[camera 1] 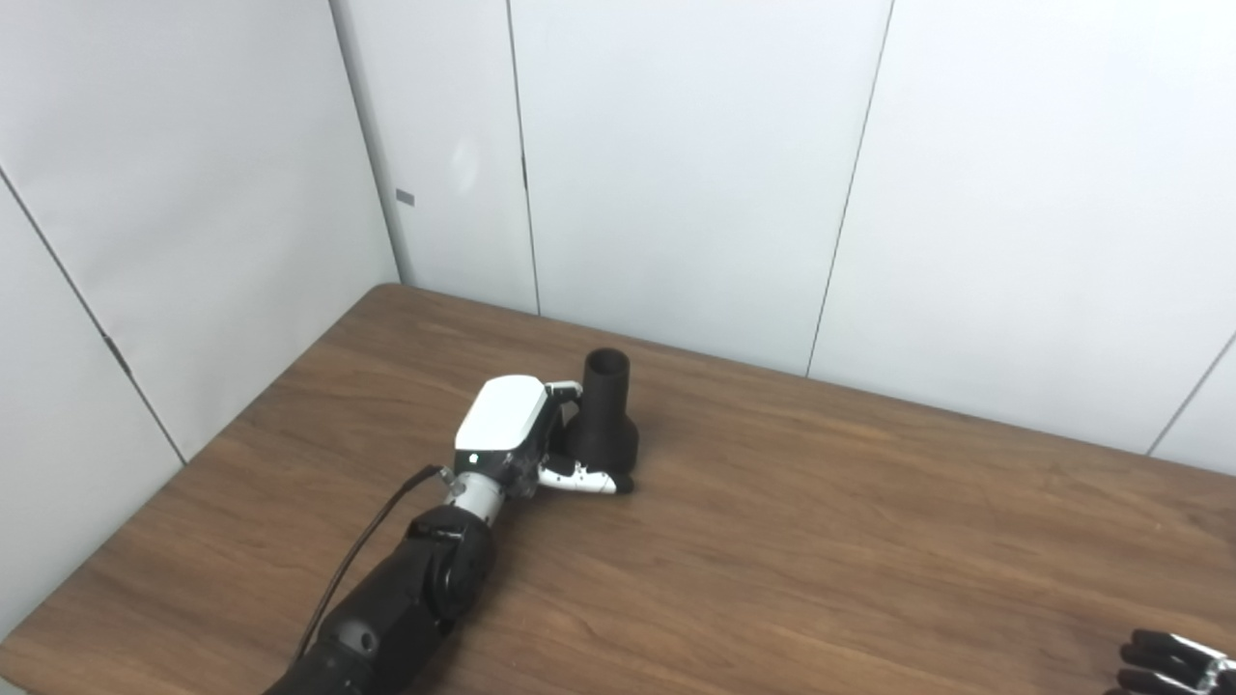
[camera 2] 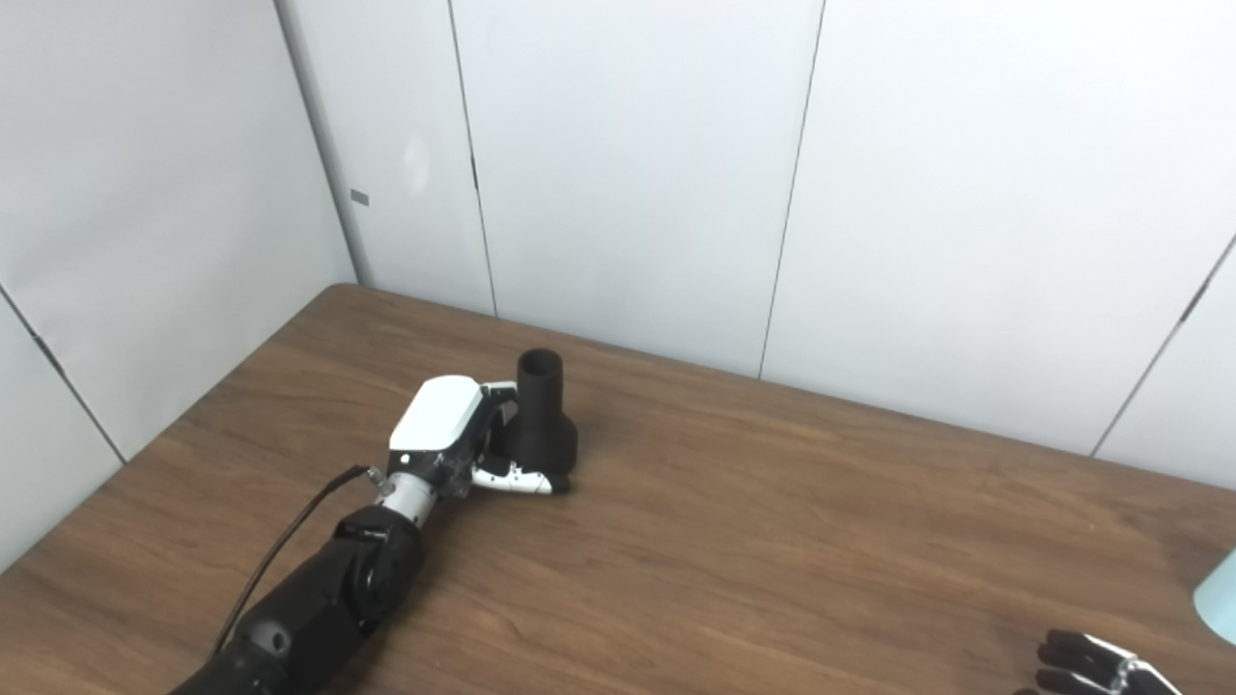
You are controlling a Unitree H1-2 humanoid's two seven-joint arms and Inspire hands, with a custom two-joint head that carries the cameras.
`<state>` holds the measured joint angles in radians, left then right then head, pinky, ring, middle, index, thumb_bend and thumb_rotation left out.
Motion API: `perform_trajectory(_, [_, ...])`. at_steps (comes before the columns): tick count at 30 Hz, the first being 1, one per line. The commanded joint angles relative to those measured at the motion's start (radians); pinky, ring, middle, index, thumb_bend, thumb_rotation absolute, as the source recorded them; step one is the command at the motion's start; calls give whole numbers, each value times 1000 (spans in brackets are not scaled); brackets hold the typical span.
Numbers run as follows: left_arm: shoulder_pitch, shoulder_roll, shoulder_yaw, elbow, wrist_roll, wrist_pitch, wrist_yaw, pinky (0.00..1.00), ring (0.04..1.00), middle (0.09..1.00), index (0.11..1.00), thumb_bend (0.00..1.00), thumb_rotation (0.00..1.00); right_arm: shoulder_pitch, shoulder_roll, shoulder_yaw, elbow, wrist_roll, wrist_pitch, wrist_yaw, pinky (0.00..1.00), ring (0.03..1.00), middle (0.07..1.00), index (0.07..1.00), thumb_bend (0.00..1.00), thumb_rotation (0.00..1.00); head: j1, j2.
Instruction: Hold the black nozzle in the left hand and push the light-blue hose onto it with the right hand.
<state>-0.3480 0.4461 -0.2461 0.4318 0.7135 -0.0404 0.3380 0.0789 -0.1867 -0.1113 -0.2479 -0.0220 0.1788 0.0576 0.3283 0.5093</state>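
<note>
Black plastic nozzle (camera 1: 606, 413), narrow tube on top flaring into a wide round base, standing upright on the brown wood-grain table (camera 1: 821, 541), sitting toward the back left part and well clear of the wall. Open mouth of the tube pointing up.

White-and-black left hand (camera 1: 526, 439) pressing in from the nozzle's left side, fingers wrapping round the wide base, thumb (camera 1: 579, 478) curling across the front low down and touching it. Looking like a loose-ish clasp rather than a lift, base seemingly resting on the wood. Far side of the nozzle and the fingers behind it hiding from both views, so not telling how far round they reach. Black forearm and a thin black cable (camera 1: 362, 550) trailing down toward the bottom edge.

Light-blue hose (camera 2: 1219, 598) barely peeking in at the right edge of the right eye view, just a pale sliver, mostly cut off, missing entirely from the left eye view.

Right hand (camera 2: 1091, 666) poking in at the bottom right corner, only dark fingertips showing, rest cropped. Not touching the hose as far as showing; open or closed, can't tell.

White panelled walls (camera 1: 676, 174) standing behind the table.
</note>
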Motion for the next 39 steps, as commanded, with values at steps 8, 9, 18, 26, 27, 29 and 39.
perform_trajectory(8, [52, -63, -47, 19, -31, -87, -32, 124, 175, 461, 484, 525, 2, -27, 5, -12, -60, 11, -5, -16, 559, 653, 673, 655, 272, 0, -28, 4])
perform_trajectory(9, [53, -65, -49, 17, -35, -100, -35, 134, 185, 467, 484, 525, 1, -27, 7, -16, -65, 15, -1, -19, 560, 653, 672, 654, 274, 0, -32, 4])
perform_trajectory(18, [81, -94, -48, -52, -62, -162, -75, 101, 145, 471, 484, 525, 0, -38, -40, -22, -168, -12, 79, -7, 536, 644, 670, 654, 266, 0, -184, 24])
perform_trajectory(26, [119, -84, -45, -127, -74, -256, -132, 92, 139, 471, 484, 525, 0, -12, -35, -77, -245, -67, 135, -69, 584, 663, 680, 658, 301, 0, -403, 18])
perform_trajectory(27, [124, -84, -45, -135, -79, -262, -141, 84, 129, 334, 484, 522, 19, -7, -31, -88, -243, -71, 132, -79, 588, 668, 685, 665, 300, 0, -403, 18])
perform_trajectory(29, [134, -86, -45, -159, -93, -269, -173, 72, 115, 208, 485, 519, 35, 6, -26, -112, -230, -85, 94, -106, 591, 674, 690, 673, 297, 0, -418, 15])
perform_trajectory(39, [146, -102, -90, -185, -65, -363, -226, 70, 113, 184, 485, 517, 38, 36, -6, -213, -124, -247, -195, -311, 513, 590, 616, 595, 348, 0, -457, 10])
